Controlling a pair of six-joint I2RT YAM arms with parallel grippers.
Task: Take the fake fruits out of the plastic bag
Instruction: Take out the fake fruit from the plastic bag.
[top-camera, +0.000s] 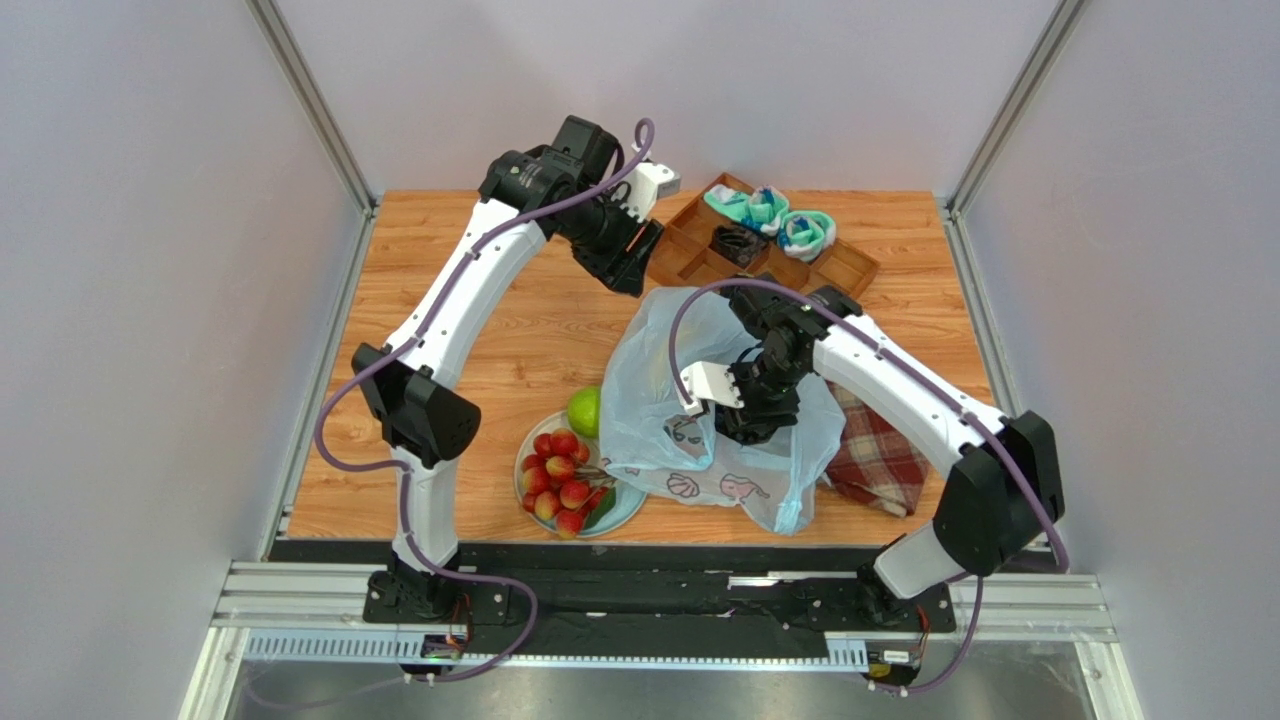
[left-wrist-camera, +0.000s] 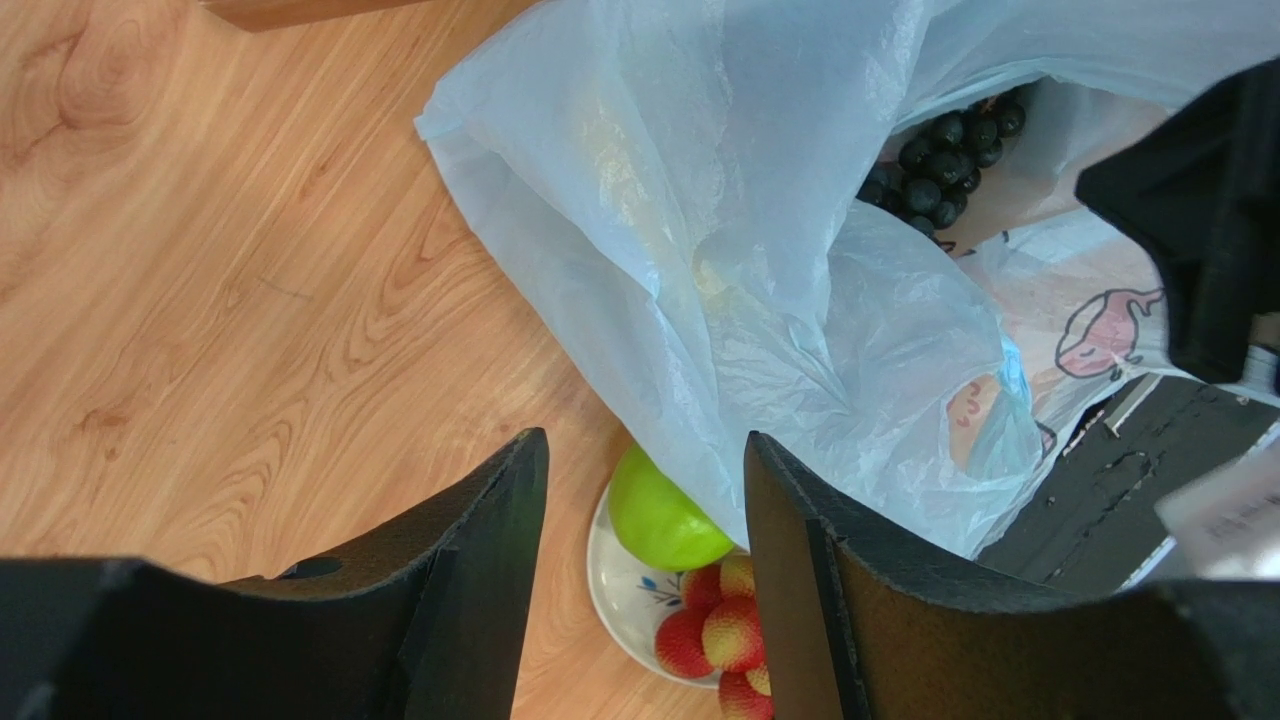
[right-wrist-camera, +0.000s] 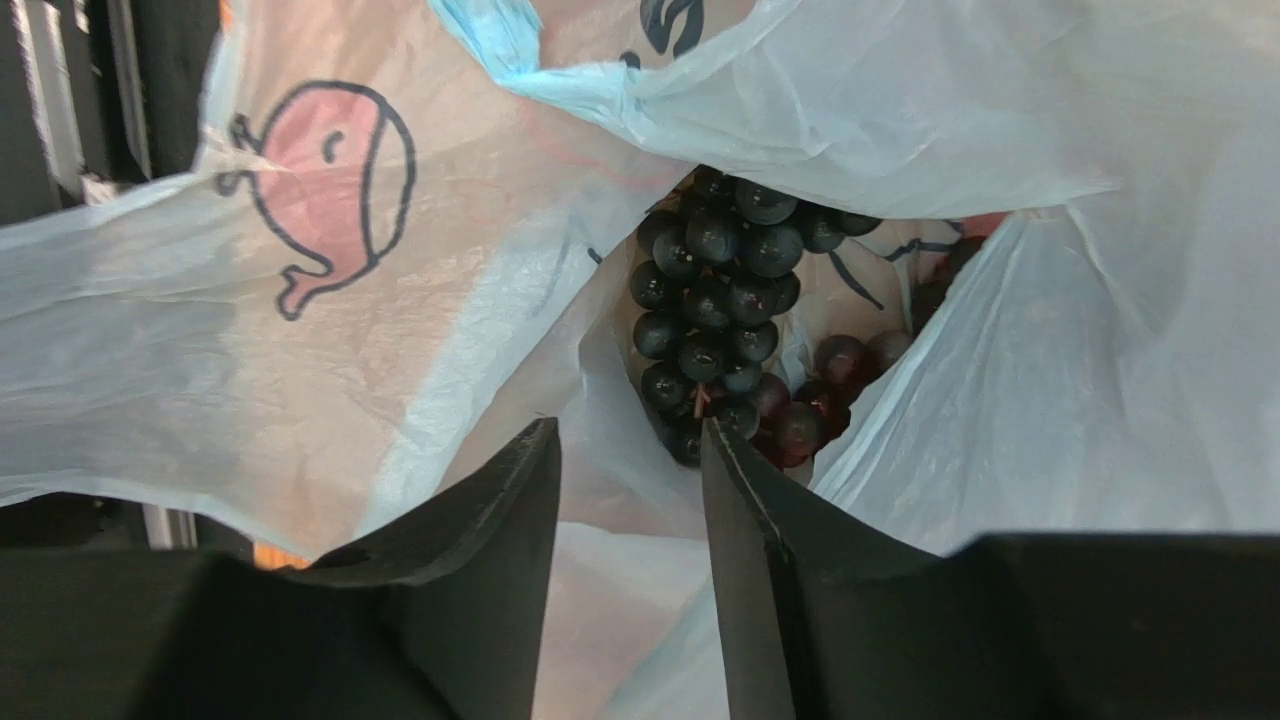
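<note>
Right gripper (right-wrist-camera: 628, 435): jaws parted, nothing clamped, matte black wedge fingers poised over the mouth of the bag (right-wrist-camera: 977, 300), thin crinkly pale-blue film with a pink whale print. Inside, at 12 o'clock from the fingertips, grapes (right-wrist-camera: 714, 330), a bunch of glossy dark round beads. Left gripper (left-wrist-camera: 643, 443): jaws apart, empty, above the wood-grain table (left-wrist-camera: 226, 300) at the bag's 11 o'clock. At the bag's 8 o'clock, a round plate (left-wrist-camera: 616, 578) with a smooth green apple (left-wrist-camera: 661, 518) at its rim and a cluster of bumpy red fruits (left-wrist-camera: 706, 630). At 4 o'clock, plaid cloth (top-camera: 879, 458) against the bag.
</note>
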